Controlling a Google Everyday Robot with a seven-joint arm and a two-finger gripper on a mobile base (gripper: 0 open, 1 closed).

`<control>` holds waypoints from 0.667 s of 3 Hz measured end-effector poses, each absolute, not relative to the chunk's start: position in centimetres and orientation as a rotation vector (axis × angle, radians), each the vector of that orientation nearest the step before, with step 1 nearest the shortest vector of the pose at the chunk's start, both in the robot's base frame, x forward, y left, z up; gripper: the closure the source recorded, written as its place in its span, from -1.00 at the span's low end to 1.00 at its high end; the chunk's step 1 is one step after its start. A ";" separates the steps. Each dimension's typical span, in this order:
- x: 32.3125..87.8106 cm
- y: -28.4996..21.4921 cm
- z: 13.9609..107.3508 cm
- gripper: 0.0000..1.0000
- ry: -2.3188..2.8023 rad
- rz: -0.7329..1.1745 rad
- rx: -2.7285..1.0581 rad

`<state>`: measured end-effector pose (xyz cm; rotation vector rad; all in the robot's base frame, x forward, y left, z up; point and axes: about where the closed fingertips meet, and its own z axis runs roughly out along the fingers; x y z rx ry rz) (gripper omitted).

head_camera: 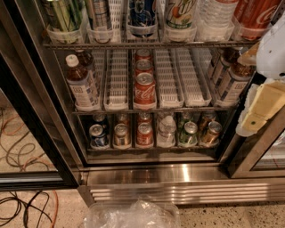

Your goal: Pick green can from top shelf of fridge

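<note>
The green can [62,15] stands in the leftmost white lane tray of the top shelf [133,44], at the upper left, with its top cut off by the picture's edge. The fridge [187,185] is open, with its black door frame [26,111] at the left. My gripper [262,109], cream-coloured under a white arm, hangs at the right edge in front of the middle shelf. It is far to the right of the green can and lower than it, and it holds nothing that I can see.
Beside the green can stand a silver can [99,15], a blue can [142,13], a white-and-green can [180,13], a water bottle [213,15] and a red cola can [256,15]. Red cola cans [144,89] and brown bottles [80,82] stand in the middle rack. A plastic bag [133,216] and cables [22,147] lie on the floor.
</note>
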<state>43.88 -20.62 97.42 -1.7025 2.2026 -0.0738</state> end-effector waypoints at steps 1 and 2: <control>44.1 -18.5 96.8 -1.00 2.134 -0.010 -1.640; 45.1 -15.8 96.5 -1.00 2.026 0.057 -1.548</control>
